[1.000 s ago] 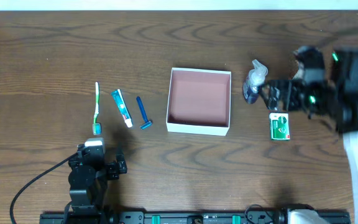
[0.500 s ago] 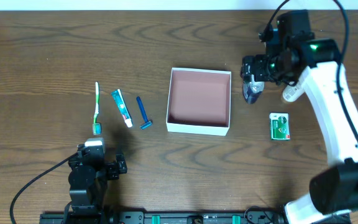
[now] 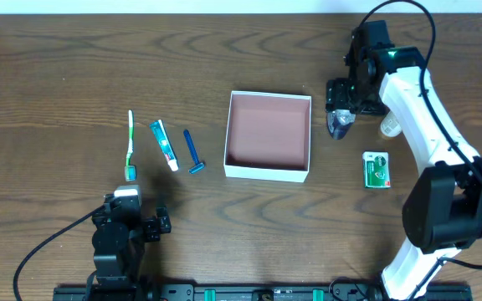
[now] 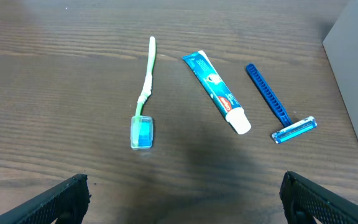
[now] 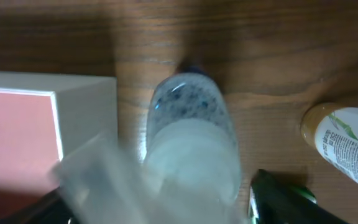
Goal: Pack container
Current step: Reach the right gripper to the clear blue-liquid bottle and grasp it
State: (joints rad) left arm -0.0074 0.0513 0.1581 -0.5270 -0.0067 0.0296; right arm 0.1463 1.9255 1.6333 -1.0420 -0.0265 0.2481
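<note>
The container [image 3: 268, 171] is a shallow square box with white walls and a pink inside, mid-table; its corner shows in the right wrist view [image 5: 86, 99]. My right gripper [image 3: 340, 107] is open, just right of the container, its fingers [image 5: 160, 186] on either side of a clear bottle with blue specks [image 5: 185, 106], which stands on the table [image 3: 339, 125]. My left gripper [image 3: 130, 209] is open and empty at the front left [image 4: 185, 199]. Ahead of it lie a green toothbrush [image 4: 145, 93], a toothpaste tube [image 4: 216, 90] and a blue razor [image 4: 275, 102].
A small white bottle with a yellow cap [image 3: 389, 127] lies right of the clear bottle and shows in the right wrist view [image 5: 347, 143]. A green packet [image 3: 377, 170] lies nearer the front. The container's wall [image 4: 353, 68] stands right of the razor.
My right arm has swung in from the right edge and come down over the clear bottle beside the container. The left arm and the toiletries have not moved.
</note>
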